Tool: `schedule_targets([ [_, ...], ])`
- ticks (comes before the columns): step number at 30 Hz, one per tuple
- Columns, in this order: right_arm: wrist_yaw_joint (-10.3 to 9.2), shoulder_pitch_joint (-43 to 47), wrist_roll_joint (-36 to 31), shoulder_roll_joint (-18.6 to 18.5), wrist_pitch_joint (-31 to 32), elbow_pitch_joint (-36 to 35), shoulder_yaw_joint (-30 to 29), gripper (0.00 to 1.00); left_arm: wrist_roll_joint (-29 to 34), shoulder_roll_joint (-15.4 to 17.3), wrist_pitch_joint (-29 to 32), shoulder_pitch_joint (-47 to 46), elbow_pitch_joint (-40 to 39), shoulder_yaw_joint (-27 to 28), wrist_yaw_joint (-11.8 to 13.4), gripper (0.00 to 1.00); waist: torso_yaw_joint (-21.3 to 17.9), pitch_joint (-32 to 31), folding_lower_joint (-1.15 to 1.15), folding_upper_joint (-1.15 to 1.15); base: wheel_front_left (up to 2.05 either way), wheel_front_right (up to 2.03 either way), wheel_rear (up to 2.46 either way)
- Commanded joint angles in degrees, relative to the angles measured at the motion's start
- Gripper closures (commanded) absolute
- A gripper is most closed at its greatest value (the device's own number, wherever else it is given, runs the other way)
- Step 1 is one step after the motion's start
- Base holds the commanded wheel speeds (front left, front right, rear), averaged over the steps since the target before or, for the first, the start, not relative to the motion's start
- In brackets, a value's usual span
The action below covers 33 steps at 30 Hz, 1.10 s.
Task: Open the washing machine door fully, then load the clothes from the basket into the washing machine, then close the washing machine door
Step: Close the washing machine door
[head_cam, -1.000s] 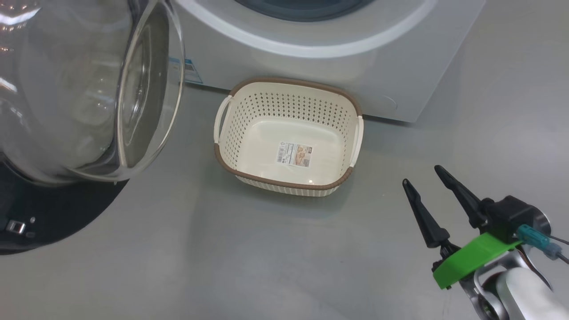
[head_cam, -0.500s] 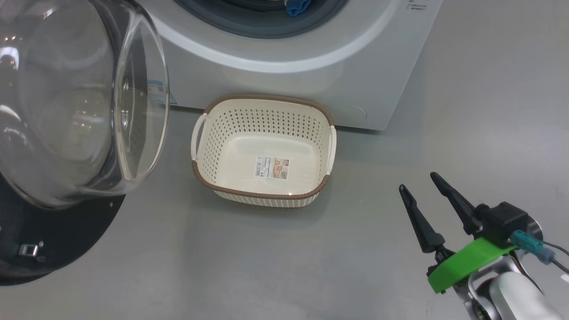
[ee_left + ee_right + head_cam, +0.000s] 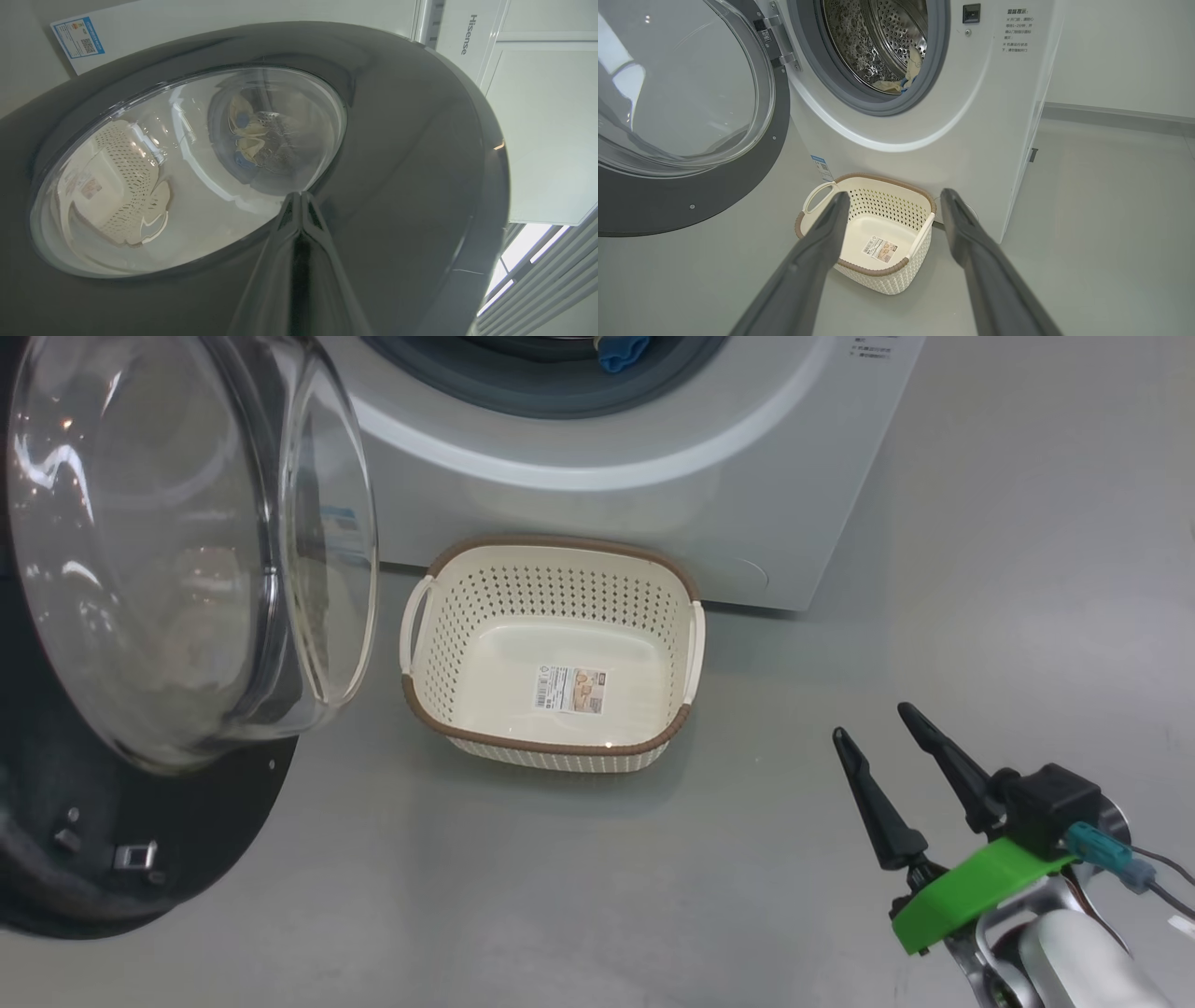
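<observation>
— What stands furthest left?
— The washing machine door [image 3: 168, 560]. It is swung open on its hinge, with the glass bowl bulging to the right and the black rim hanging above the floor [image 3: 653, 896].
— And the left gripper?
— The left gripper [image 3: 299, 198] is on the door's outer side. Its two fingers are pressed flat together with nothing between them, and the tip is at the black rim just beside the glass. Whether it touches the rim cannot be told.
— Moving right?
— The basket [image 3: 560, 543] sits on the floor just in front of the washing machine [image 3: 607, 513], near the door's lower edge. Its bare bottom shows a sticker [image 3: 569, 689].
— Where are the clothes?
— The clothes [image 3: 903, 79] lie inside the steel drum [image 3: 878, 37], low on its right side, with a blue cuff at the grey gasket [image 3: 878, 106].
— And at the near right?
— The right gripper [image 3: 870, 721] hangs over the floor, well apart from the basket. Its fingers are spread wide, hold nothing and point toward the machine.
</observation>
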Motion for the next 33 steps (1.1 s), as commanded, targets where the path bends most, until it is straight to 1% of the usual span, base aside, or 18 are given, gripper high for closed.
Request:
schedule_targets([
  [1, 0.21, -1.64, 0.37, -0.26, -0.99, -1.32, 0.65, 0.00, -0.45, 2.66, 1.36, 0.11, -2.85, 0.56, -0.71, 1.00, 0.15, 0.01, 0.00, 0.00, 0.00, 0.00, 0.00],
  [6, 0.21, -1.56, 0.51, -0.02, -1.21, -1.11, 0.46, 0.00, -1.39, 1.06, 2.49, 0.09, -4.58, -0.62, -0.98, 1.00, 0.73, 0.12, 0.00, 0.00, 0.00, 0.00, 0.00],
  [11, 0.21, -1.73, 0.58, 0.17, -1.37, -0.82, 0.55, 0.00, -2.07, -1.52, 2.63, -0.41, -5.89, -2.14, -2.28, 1.00, 1.10, -0.03, 0.00, 0.00, 0.00, 0.00, 0.00],
  [14, 0.21, -2.08, 0.67, 0.38, -1.45, -0.62, 0.87, 0.00, -2.18, -3.00, 2.28, -0.91, -6.40, -2.97, -3.34, 1.00, 0.85, -0.25, 0.00, 0.00, 0.00, 0.00, 0.00],
  [16, 0.21, -2.17, 0.72, 0.42, -1.48, -0.57, 0.97, 0.00, -2.32, -3.53, 2.04, -1.22, -6.39, -3.11, -3.60, 1.00, 0.71, -0.27, 0.00, 0.00, 0.00, 0.00, 0.00],
  [21, 0.21, -2.47, 0.98, 0.64, -1.74, -0.14, 1.17, 0.00, -2.28, -5.78, 0.93, -2.54, -6.09, -4.25, -5.06, 1.00, -0.58, -0.39, 0.00, 0.00, 0.00, 0.00, 0.00],
  [25, 0.21, -2.56, 1.15, 0.90, -1.99, 0.26, 1.10, 0.00, -2.05, -8.01, -0.60, -4.06, -5.13, -5.19, -7.14, 1.00, -1.73, -0.46, 0.00, 0.00, 0.00, 0.00, 0.00],
  [29, 0.21, -2.65, 1.18, 1.14, -2.19, 0.59, 1.07, 0.00, -1.00, -10.76, -2.77, -5.67, -3.24, -6.69, -10.22, 1.00, -2.77, -0.52, 0.00, 0.00, 0.00, 0.00, 0.00],
  [33, 0.21, -2.94, 1.21, 1.46, -2.35, 0.98, 1.23, 0.00, -0.55, -13.36, -4.24, -6.54, -1.31, -8.51, -12.40, 1.00, -4.19, -0.62, 0.00, 0.00, 0.00, 0.00, 0.00],
])
